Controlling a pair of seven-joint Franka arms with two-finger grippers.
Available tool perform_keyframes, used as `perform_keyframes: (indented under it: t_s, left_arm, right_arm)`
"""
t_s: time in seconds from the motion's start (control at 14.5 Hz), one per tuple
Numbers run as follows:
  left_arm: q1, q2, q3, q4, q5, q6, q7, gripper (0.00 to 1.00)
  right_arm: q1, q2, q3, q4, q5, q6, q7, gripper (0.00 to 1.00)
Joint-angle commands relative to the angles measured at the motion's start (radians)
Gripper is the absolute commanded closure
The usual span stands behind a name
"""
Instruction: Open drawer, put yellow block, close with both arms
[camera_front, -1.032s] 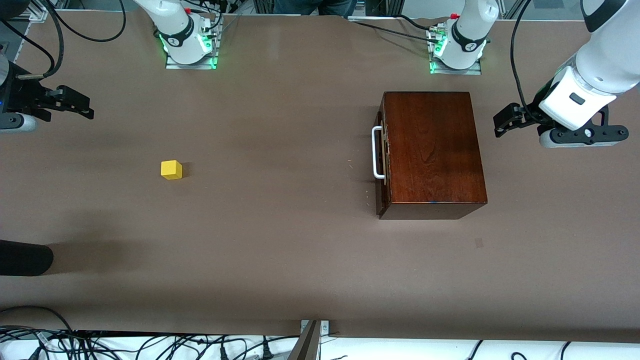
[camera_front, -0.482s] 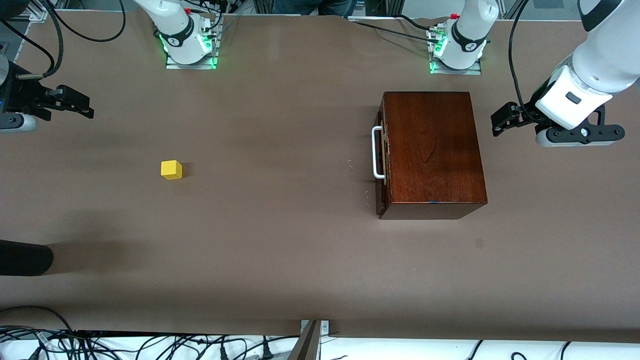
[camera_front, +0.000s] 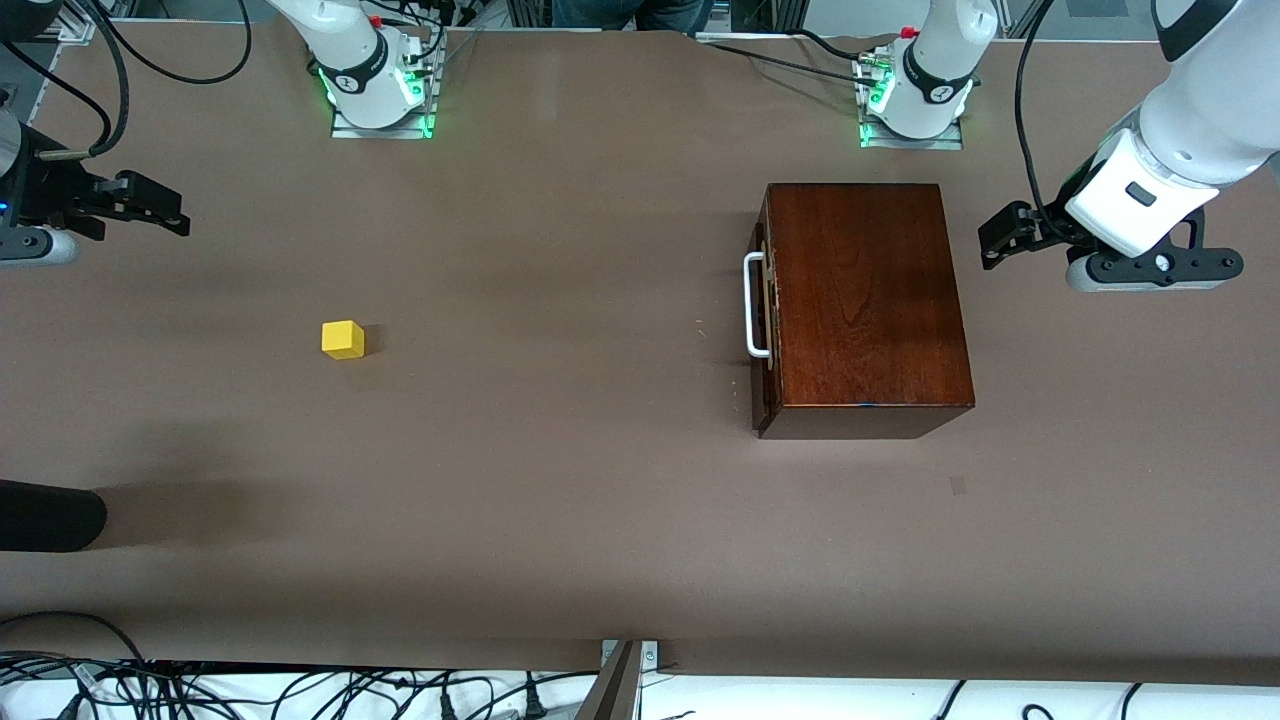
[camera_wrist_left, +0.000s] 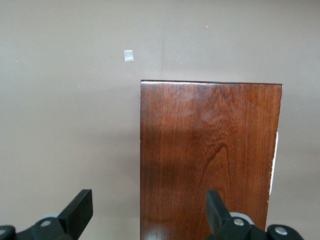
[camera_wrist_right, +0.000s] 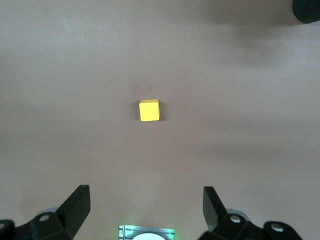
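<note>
The dark reddish-brown wooden box stands toward the left arm's end of the table, its drawer pushed in and the white bar handle facing the table's middle. The yellow block sits alone on the table toward the right arm's end; the right wrist view shows the yellow block too. My left gripper hangs open beside the box, at the side away from the handle; the left wrist view shows the box top under the left gripper. My right gripper is open over the table's end, apart from the block.
The brown table has the two arm bases along its edge farthest from the front camera. A black rounded object juts in at the right arm's end. A small pale tape square lies near the box.
The left arm has drifted slightly up the front view, its open gripper edging a little closer to the box. The right gripper barely moved. Block and box are still.
</note>
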Motion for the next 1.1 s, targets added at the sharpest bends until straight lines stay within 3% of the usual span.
perform_keyframes:
  t_s: [0.0, 0.34, 0.55, 1.03]
  left_arm:
    - [0.013, -0.003, -0.008, 0.016, 0.022, -0.023, 0.002, 0.00]
    - [0.003, 0.015, -0.014, 0.021, 0.007, -0.022, -0.015, 0.00]
    - [-0.048, 0.067, -0.052, 0.083, 0.007, -0.032, -0.088, 0.00]
    - [-0.293, 0.170, -0.076, 0.105, 0.013, -0.043, -0.348, 0.00]
  right_arm:
    - [-0.003, -0.006, -0.001, -0.005, 0.000, -0.008, 0.010, 0.00]
    - [-0.003, -0.008, -0.001, -0.005, 0.002, -0.008, 0.010, 0.00]
    - [-0.003, -0.008, 0.001, -0.020, 0.002, -0.001, 0.010, 0.00]
    - [-0.003, -0.020, 0.001, -0.144, 0.002, 0.101, 0.010, 0.00]
